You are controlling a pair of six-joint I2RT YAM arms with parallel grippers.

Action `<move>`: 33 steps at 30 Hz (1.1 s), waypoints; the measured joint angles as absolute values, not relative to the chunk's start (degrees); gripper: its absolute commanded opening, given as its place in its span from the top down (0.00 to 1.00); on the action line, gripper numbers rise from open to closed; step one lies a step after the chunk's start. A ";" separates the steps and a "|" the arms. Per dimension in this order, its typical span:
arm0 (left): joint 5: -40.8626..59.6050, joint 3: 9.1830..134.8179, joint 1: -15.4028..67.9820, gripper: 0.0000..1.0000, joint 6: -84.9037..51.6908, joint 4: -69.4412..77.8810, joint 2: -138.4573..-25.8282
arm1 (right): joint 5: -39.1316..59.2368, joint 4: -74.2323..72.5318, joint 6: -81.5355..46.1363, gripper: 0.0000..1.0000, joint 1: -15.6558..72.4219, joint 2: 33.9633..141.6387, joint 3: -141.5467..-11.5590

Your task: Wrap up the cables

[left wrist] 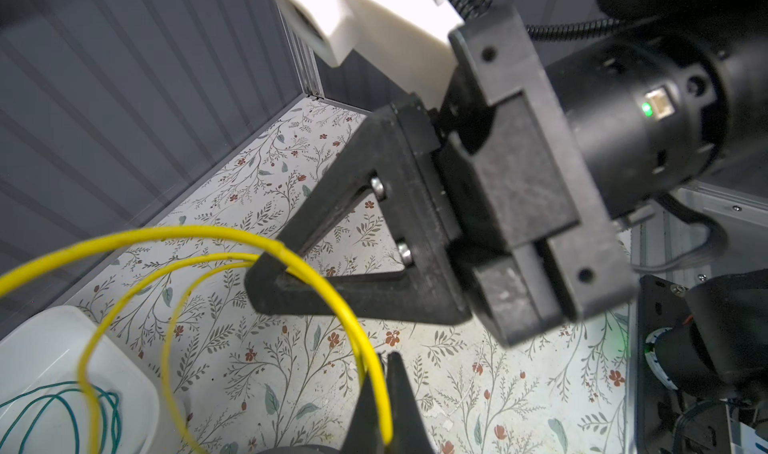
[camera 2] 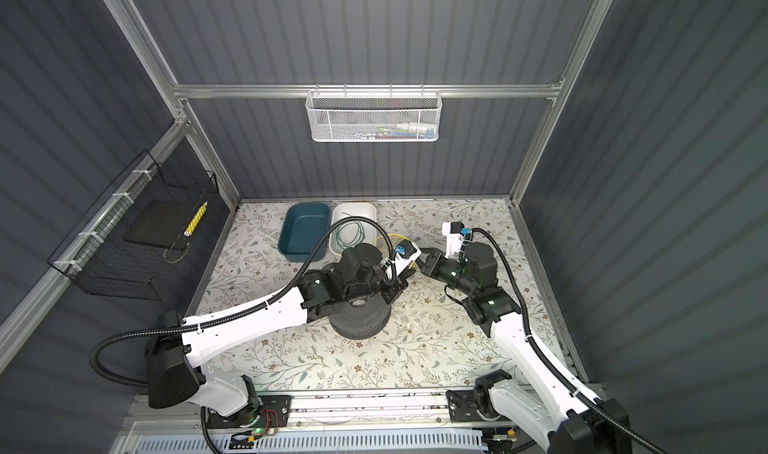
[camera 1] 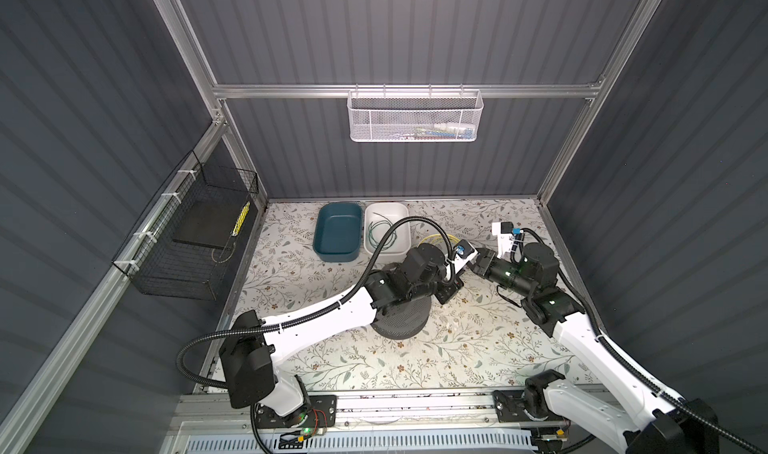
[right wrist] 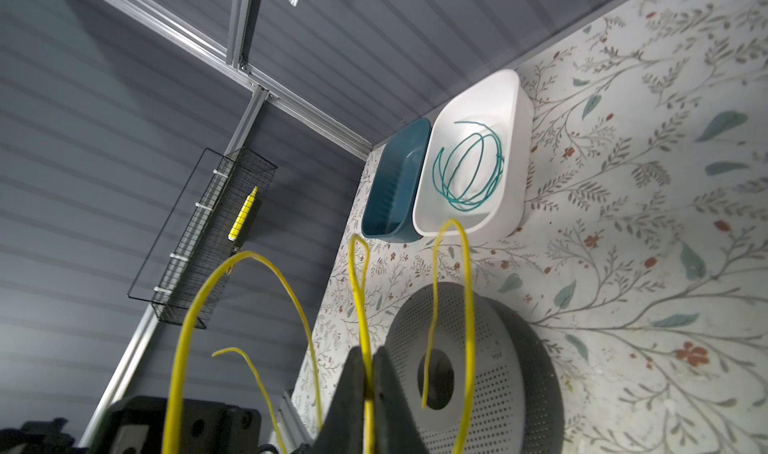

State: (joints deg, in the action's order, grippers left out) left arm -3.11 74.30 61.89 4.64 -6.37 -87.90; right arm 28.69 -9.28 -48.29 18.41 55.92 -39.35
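Note:
The yellow cable hangs in loose loops above the middle of the table, held between both grippers. My left gripper is shut on one stretch of it. My right gripper is shut on another stretch close by, and its tip also shows pinching the cable in the left wrist view. In both top views the two grippers meet just right of centre, and yellow loops show behind them. The green cable lies coiled in the white bin.
An empty blue bin stands beside the white bin at the back. A dark perforated round dome sits under the left forearm. A black wire basket holding a yellow marker hangs on the left wall, and a white mesh basket on the back wall.

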 measured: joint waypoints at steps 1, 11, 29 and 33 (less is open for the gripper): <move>-3.09 74.30 61.89 1.00 4.64 -6.37 -87.90 | 28.45 -9.13 -48.05 1.00 18.41 55.88 -39.35; -2.37 72.25 61.78 1.00 4.67 -8.05 -82.56 | 25.36 -7.51 -47.88 1.00 7.49 54.87 -40.07; -19.81 62.11 59.90 1.00 7.09 -20.88 -68.71 | 31.53 -16.78 -60.31 1.00 -16.29 58.41 -46.85; -26.46 61.91 59.90 1.00 8.67 -22.92 -71.22 | 33.50 -20.16 -64.86 1.00 -19.66 59.64 -46.85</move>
